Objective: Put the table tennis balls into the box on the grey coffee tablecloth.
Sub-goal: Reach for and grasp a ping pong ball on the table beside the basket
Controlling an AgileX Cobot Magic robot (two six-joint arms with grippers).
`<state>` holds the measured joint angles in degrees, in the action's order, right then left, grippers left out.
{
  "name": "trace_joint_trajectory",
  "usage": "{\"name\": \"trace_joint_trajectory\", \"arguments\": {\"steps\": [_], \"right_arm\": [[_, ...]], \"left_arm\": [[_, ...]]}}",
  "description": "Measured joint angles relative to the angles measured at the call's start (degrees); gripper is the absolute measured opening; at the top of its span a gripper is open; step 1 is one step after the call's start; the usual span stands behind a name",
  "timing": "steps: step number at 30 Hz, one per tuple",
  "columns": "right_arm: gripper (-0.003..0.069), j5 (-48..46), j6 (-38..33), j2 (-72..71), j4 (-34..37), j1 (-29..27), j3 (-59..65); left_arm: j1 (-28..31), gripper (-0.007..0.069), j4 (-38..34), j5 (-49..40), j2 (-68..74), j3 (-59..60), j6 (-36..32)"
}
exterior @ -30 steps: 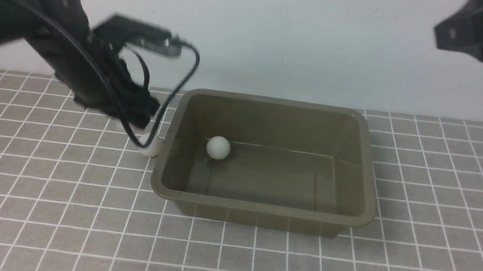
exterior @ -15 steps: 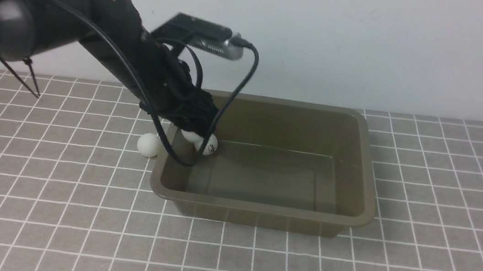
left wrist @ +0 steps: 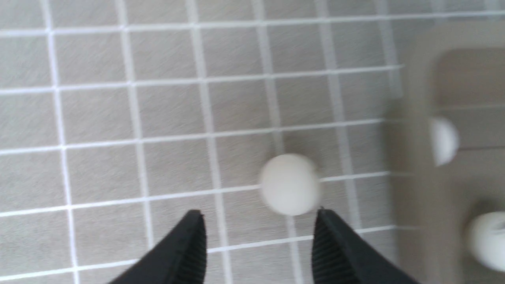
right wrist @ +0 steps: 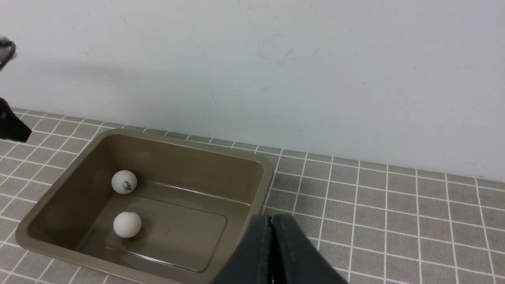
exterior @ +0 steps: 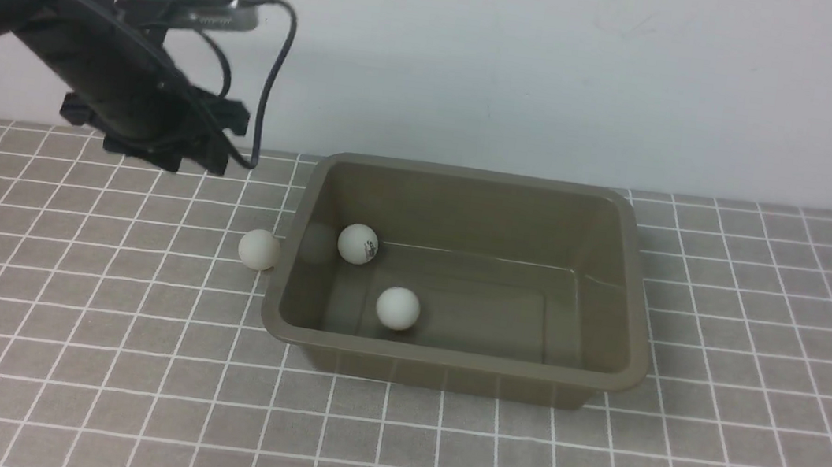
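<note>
Front view: marked ball, plain ball in box; third ball outside

Your left tool has pulled back out of the box, jaws apart and empty. A second ball now lies inside, to the tool's right. Your right arm has left the front view.

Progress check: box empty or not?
Not empty. The box holds a marked ball and a plain ball; a third ball sits outside on the tablecloth.
</note>
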<state>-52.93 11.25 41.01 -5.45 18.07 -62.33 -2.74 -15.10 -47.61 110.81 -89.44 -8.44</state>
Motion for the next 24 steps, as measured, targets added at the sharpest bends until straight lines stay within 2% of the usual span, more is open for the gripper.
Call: {"name": "trace_joint_trajectory", "arguments": {"steps": [3, 8, 12, 15, 20, 22, 24], "right_arm": [[-0.0015, 0.13, 0.05, 0.00, 0.00, 0.00, 0.00], [-0.0015, 0.18, 0.05, 0.00, 0.00, 0.00, 0.00], [-0.0015, 0.19, 0.05, 0.00, 0.00, 0.00, 0.00], [-0.0015, 0.19, 0.05, 0.00, 0.00, 0.00, 0.00], [-0.0015, 0.24, 0.05, 0.00, 0.00, 0.00, 0.00], [-0.0015, 0.24, 0.05, 0.00, 0.05, 0.00, 0.00], [-0.0015, 0.24, 0.05, 0.00, 0.05, 0.00, 0.00]], "left_arm": [[0.02, 0.0320, -2.38, 0.00, 3.59, 0.00, -4.17], [-0.94, 0.0445, -8.31, 1.72, 7.29, 0.00, -8.95], [-1.19, 0.0540, -9.36, 4.28, 9.46, 0.00, -10.42], [-1.19, 0.0562, -9.48, 4.66, 11.27, 0.00, -10.67], [-1.19, 0.0540, -10.03, 4.61, 13.13, 0.00, -11.60], [-1.19, 0.0487, -10.25, 4.74, 13.73, 0.00, -12.79], [-1.19, 0.0395, -10.29, 5.14, 13.89, 0.00, -13.54]]}}
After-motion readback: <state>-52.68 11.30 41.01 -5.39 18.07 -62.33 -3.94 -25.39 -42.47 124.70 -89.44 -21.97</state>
